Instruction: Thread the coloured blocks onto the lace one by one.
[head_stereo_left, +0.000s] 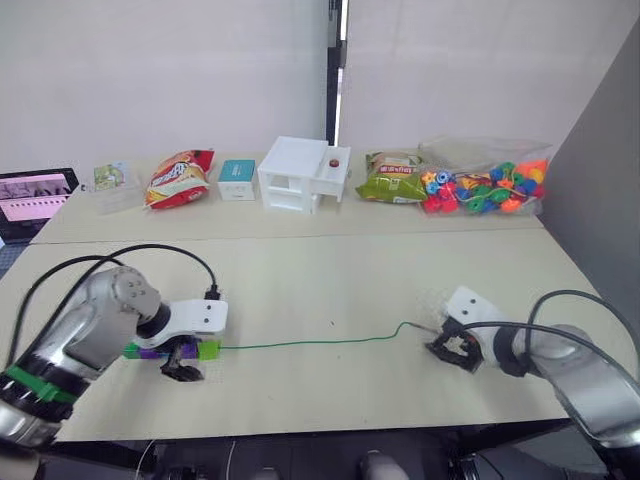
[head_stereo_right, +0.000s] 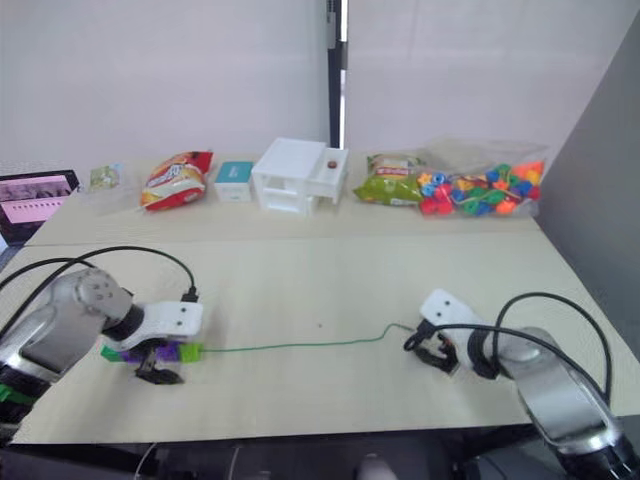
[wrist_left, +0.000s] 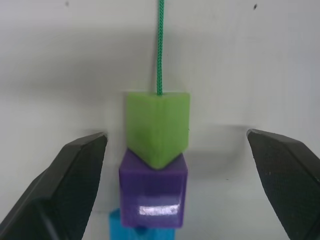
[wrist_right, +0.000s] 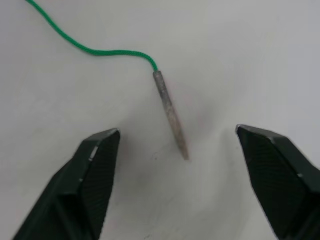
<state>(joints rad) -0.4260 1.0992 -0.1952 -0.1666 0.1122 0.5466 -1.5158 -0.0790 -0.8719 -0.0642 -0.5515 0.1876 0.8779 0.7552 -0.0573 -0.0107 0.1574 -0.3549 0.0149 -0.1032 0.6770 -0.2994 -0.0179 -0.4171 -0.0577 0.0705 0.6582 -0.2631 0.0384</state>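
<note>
- Left gripper (wrist_left: 175, 165): we see its fingers spread, gripping nothing, either side of the light green block (wrist_left: 157, 127), with a purple block (wrist_left: 152, 192) and a blue block (wrist_left: 122, 225) strung behind on the lace (head_stereo_left: 300, 343).
- Right gripper (wrist_right: 175, 170): released (nothing held), straddling the needle tip (wrist_right: 171, 114) lying on the table (head_stereo_left: 320, 270).
- Risk: we judge the slim tip could skid away as the fingers close.
- Risk: a tug could drag the blocks.

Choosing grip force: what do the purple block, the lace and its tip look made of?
Purple block: likely hard plastic, glossy, showing a bright reflection. Lace: braided fibre cord, twisted weave visible. Tip: stiff, dull grey, maybe plastic or metal; unclear.
</note>
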